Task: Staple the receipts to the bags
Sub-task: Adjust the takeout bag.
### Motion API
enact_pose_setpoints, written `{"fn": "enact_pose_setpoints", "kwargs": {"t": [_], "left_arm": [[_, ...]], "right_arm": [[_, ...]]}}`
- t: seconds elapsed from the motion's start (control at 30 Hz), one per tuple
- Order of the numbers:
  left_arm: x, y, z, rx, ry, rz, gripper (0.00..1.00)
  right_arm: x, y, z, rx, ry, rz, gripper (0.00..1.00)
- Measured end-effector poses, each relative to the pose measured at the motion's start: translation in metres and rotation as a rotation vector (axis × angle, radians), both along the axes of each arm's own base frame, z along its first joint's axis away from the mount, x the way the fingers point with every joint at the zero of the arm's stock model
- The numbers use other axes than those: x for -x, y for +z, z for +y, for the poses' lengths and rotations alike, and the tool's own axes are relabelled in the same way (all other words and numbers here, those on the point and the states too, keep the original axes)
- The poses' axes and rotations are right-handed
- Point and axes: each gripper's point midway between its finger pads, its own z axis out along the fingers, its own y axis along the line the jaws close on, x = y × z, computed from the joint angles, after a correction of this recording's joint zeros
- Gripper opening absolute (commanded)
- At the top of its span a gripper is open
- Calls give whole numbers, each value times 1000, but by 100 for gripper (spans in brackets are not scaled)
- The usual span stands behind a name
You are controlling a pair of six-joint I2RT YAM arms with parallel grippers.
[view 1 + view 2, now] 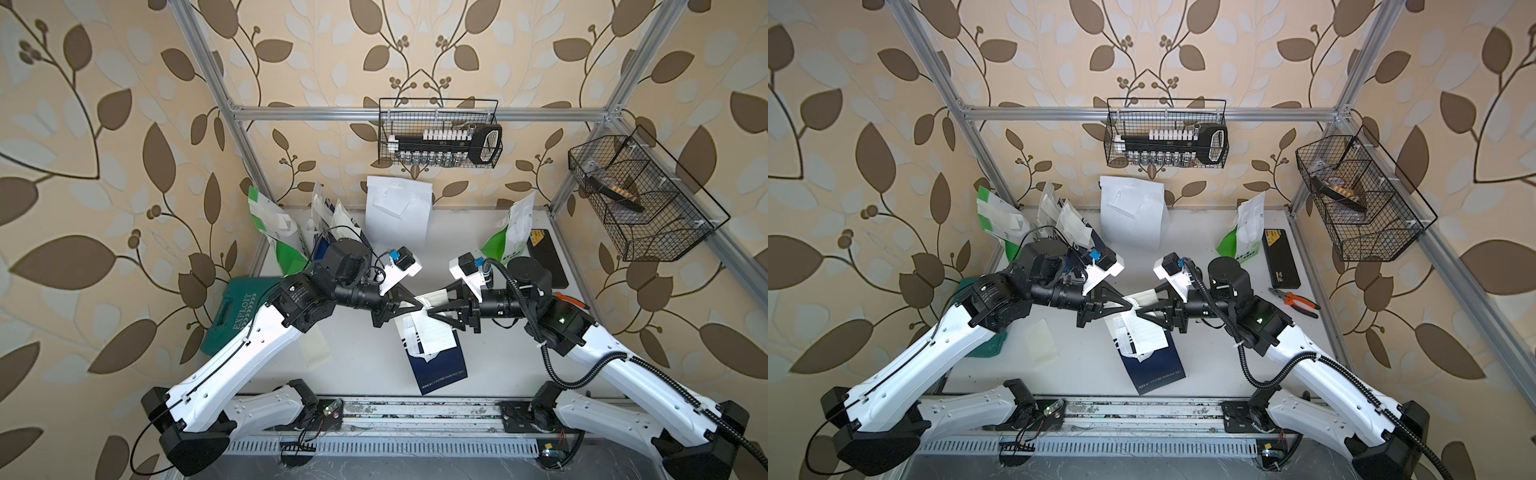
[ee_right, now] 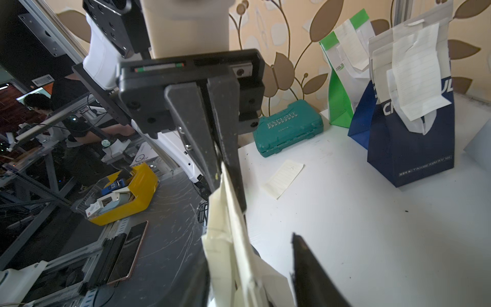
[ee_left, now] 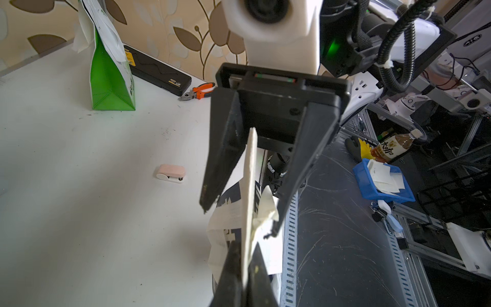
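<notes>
**A:** Where was the receipt (image 1: 434, 296)?

**B:** In the air over the middle of the table (image 1: 498, 353), against the face of a navy bag. The left gripper (image 2: 228, 170) was clamped on one end of the bag's top. The right gripper (image 3: 240, 218) had its jaws apart, one on each side of the bag's top, not pinching it.

**A:** Which bag was it meant for?

**B:** Probably that navy bag (image 1: 440, 365), hanging from the left gripper. A second slip (image 1: 432, 334) already lay on it, but I could not tell whether it was stapled.

**A:** What looked done?

**B:** At the back, a white-and-green bag (image 2: 342, 87) and a standing CHEERFUL bag (image 2: 411, 148) each had a slip hanging from the top. The plain white bag (image 1: 397, 216) had one on its face. I judged the job over half finished.

**A:** And what was left?

**B:** The receipt in the air, and a loose receipt (image 2: 284, 179) on the table near the teal case (image 2: 288, 127). Perhaps also the other green bag (image 3: 111, 79), where I could make out no slip. The pink stapler (image 3: 171, 174) lay alone on the table, in neither gripper.
</notes>
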Motion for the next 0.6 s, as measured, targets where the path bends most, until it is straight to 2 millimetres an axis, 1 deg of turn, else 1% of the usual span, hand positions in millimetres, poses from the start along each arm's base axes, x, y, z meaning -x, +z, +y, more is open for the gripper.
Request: {"fn": "enact_pose_setpoints", "kwargs": {"t": [0.07, 0.1, 0.13, 0.17, 0.23, 0.3, 0.4, 0.6], "left_arm": [[-2, -1, 1, -4, 10, -3, 0], [-3, -1, 1, -4, 16, -2, 11], [-4, 0, 1, -4, 24, -2, 24], [-6, 0, 1, -4, 31, -4, 32], [-7, -1, 2, -9, 48, 8, 40], [-9, -2, 4, -12, 66, 6, 41], [-7, -3, 9, -12, 82, 3, 41], [-4, 0, 16, 8, 93, -14, 40]], "right_arm": [[0, 3, 0, -11, 0, 5, 0], [0, 4, 1, -14, -2, 1, 0], [0, 5, 0, -17, -8, -2, 0], [0, 5, 0, -19, -12, -4, 0], [-2, 7, -2, -28, -33, -17, 0], [-3, 12, -5, -40, -49, -31, 0], [-2, 18, -6, -59, -57, -46, 0], [-3, 20, -6, -69, -57, -49, 0]]}}
